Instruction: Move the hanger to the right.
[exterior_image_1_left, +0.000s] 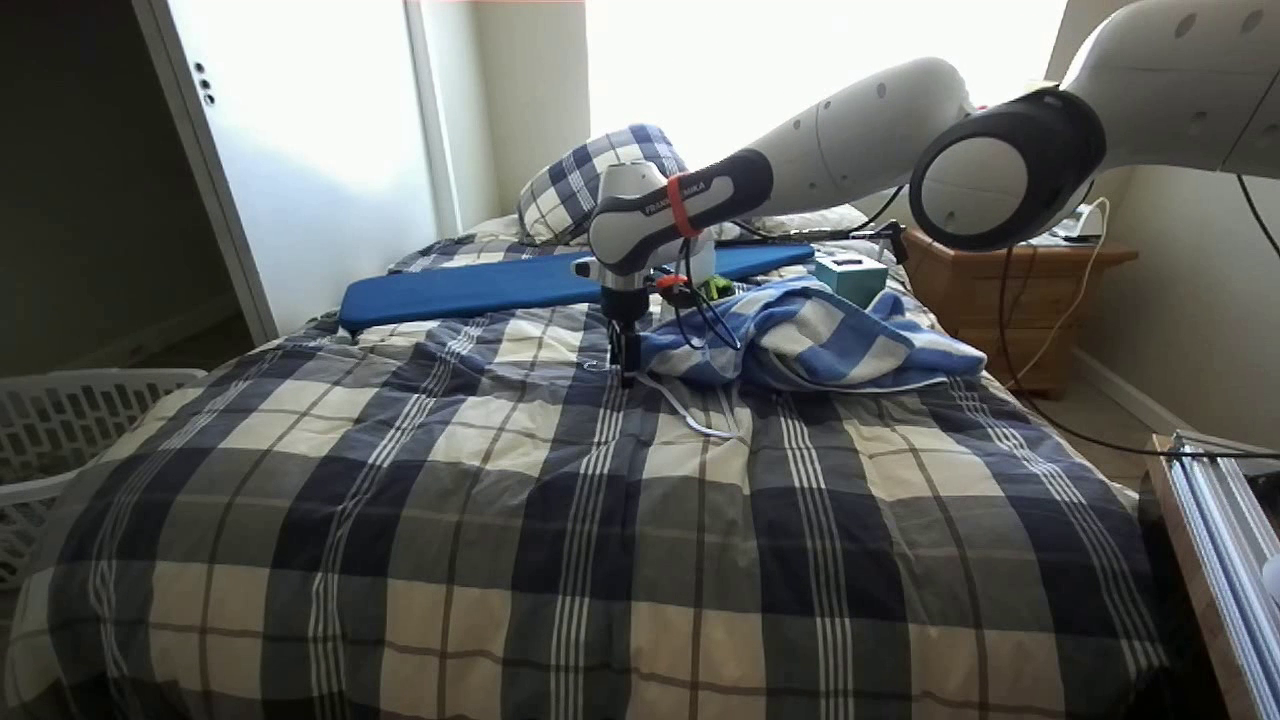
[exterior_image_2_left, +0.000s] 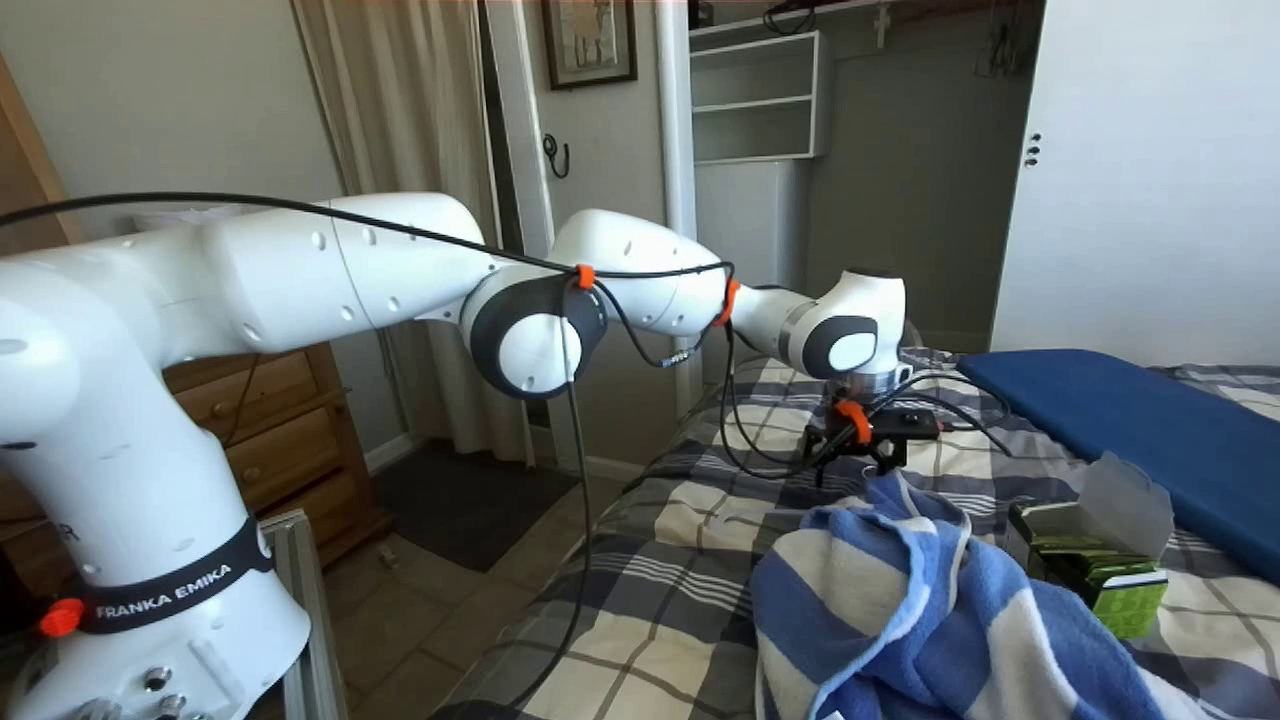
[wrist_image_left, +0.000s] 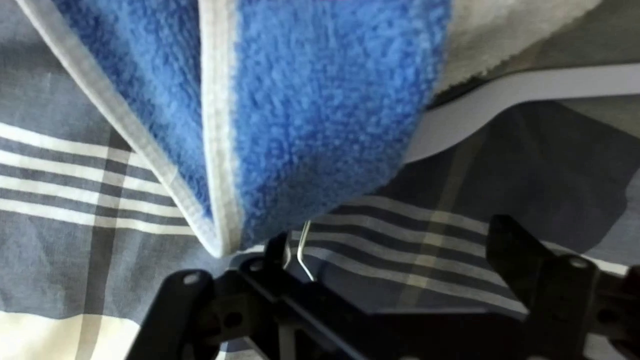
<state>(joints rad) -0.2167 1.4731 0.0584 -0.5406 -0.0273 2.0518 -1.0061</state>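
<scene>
In the wrist view, the pincer (wrist_image_left: 390, 245) is wide and the white hanger (wrist_image_left: 505, 95) pokes out from under a blue-and-white towel (wrist_image_left: 330, 110), upper right. In an exterior view, the arm (exterior_image_2_left: 380, 270) (lower left) says "FRANKA EMIKA".

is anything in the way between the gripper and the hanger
Partly: in the wrist view, the blue-and-white towel lies over part of the hanger, but a stretch of its metal hook shows uncovered near the open gripper.

Plaid bed (exterior_image_1_left: 600, 560) beneath hanger (wrist_image_left: 520, 89), towel (exterior_image_1_left: 800, 335) (striped, rumpled), blue board (exterior_image_1_left: 480, 290), open box (exterior_image_2_left: 1130, 605).
</scene>
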